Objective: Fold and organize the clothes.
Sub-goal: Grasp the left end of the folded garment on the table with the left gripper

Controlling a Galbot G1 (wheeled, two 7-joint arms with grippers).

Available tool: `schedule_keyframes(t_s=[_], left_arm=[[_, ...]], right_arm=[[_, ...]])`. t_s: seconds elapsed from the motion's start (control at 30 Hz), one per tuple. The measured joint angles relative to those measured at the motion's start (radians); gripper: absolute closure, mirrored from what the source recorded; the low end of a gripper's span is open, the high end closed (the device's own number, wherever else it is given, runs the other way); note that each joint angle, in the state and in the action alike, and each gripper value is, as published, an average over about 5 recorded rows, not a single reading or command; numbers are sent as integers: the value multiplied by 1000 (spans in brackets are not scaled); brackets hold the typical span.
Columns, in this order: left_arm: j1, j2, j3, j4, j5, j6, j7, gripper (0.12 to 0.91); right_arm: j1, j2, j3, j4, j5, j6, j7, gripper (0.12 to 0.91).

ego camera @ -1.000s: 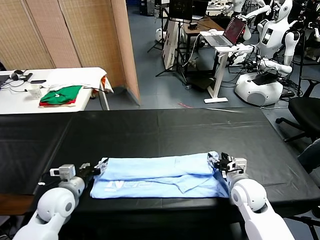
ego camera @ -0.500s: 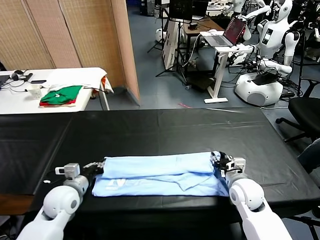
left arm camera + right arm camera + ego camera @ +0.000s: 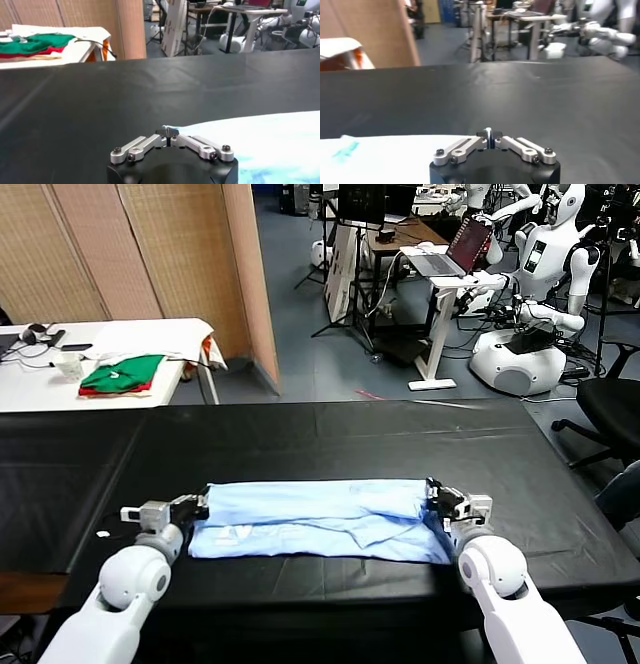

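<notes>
Left gripper (image 3: 197,506) and right gripper (image 3: 437,498) both low, apparently pinched closed

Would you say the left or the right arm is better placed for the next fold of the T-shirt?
Neither clearly: left gripper pinches one end of the T-shirt, right gripper the other; probably both.

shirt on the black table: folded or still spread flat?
Partly folded: the light-blue T-shirt lies as a long doubled-over band, layered edges visible, each end at a gripper, left gripper and right gripper.
</notes>
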State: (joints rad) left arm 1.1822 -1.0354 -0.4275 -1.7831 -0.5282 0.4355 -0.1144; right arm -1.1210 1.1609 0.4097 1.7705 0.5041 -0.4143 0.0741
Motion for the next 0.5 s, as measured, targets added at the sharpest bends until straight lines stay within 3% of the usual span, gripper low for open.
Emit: schedule_keyframes(t_s=[0.1,0.2,0.33,0.4,0.5], left_arm=[[6,-3,-13,-4,30,-27,17,650],[18,3,-27,-15,32,-30,19,461],[47,25,-53,-49,-42,8,-1,229],[71,33,-71,-74,-100,26,-14,158],[117,33,-101,-117,-169,40,-24,128]], right_arm=[[-19,-9,9,31,0,4,-8,268],[-41,-17,19,71,-2,0,-4,149],[-78,-30,37,132,-7,-12,7,121],[-96,-35,46,161,-7,-17,12,119],[-120,-43,59,198,-7,-19,18,118]])
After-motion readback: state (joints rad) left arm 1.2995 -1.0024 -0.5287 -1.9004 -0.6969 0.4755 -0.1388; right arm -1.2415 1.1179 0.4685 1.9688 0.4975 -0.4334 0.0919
